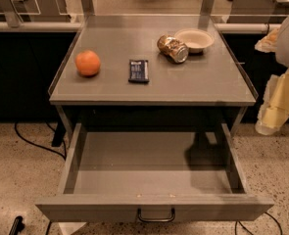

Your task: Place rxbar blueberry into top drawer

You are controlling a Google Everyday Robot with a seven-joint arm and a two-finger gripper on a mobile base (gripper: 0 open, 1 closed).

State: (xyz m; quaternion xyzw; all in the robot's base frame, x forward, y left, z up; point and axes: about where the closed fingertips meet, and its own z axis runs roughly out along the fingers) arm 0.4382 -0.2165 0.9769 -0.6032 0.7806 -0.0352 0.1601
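- The top drawer [154,205] is seen pulled fully out beneath the table [207,84], its handle [156,216] toward the camera. Its grey floor is bare, so the opening step is judged done.
- The snack bar [138,71], in its dark blue wrapper, is found lying flat on the table top, near the front edge and a little left of the middle. It has not been picked up.
- An orange [87,63] is seen well to the left of the bar. A can [173,48] lies tipped on its side against a pale bowl [203,43], behind and to the right of it. None of them touches the bar.
- The gripper [274,109] is seen at the right edge of the view, beside the table and apart from everything on it. Nothing is seen held in it, and it is open.
- What is left is judged to be nearly the whole task: the bar is to be reached, grasped, carried forward over the table edge and set down in the drawer.
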